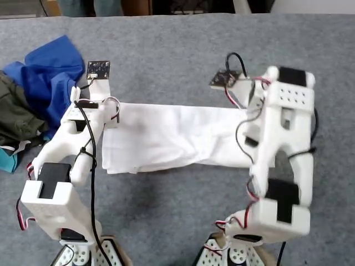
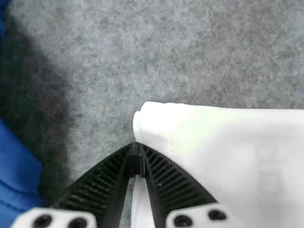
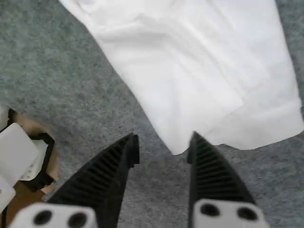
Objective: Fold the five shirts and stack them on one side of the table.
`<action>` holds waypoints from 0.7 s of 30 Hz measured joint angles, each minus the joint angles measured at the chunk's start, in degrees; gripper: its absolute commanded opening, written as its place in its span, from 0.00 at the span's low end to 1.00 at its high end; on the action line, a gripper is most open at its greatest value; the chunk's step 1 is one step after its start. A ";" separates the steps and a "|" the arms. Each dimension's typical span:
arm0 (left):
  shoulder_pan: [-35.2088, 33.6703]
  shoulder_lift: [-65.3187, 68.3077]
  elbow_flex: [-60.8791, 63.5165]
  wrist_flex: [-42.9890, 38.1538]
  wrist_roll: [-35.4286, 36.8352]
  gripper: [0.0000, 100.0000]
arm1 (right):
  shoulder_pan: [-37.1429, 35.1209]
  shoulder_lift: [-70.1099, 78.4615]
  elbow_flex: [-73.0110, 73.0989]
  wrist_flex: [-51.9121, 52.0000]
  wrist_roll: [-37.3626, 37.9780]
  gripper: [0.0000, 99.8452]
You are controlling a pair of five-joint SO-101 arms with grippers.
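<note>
One grey felt table (image 1: 177, 50), white shirt (image 1: 166, 136)

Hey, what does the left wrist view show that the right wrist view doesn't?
Left wrist view, not the right: the left jaws shut on a fold of the white shirt, with blue cloth farther off. Right wrist view, not the left: the right jaws open over a shirt corner, and a brown board carrying white and black parts. Both: the white shirt on the grey table cover.
</note>
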 measured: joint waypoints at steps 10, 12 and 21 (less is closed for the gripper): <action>0.00 0.00 0.00 0.00 0.00 0.03 | 4.92 0.70 31.12 -39.47 -7.30 0.03; 0.00 0.00 0.00 0.00 0.00 0.03 | 5.63 2.29 31.74 -43.34 -8.18 0.03; 0.00 0.00 0.44 0.00 0.00 0.03 | 5.89 -7.56 25.32 -30.86 -15.47 0.03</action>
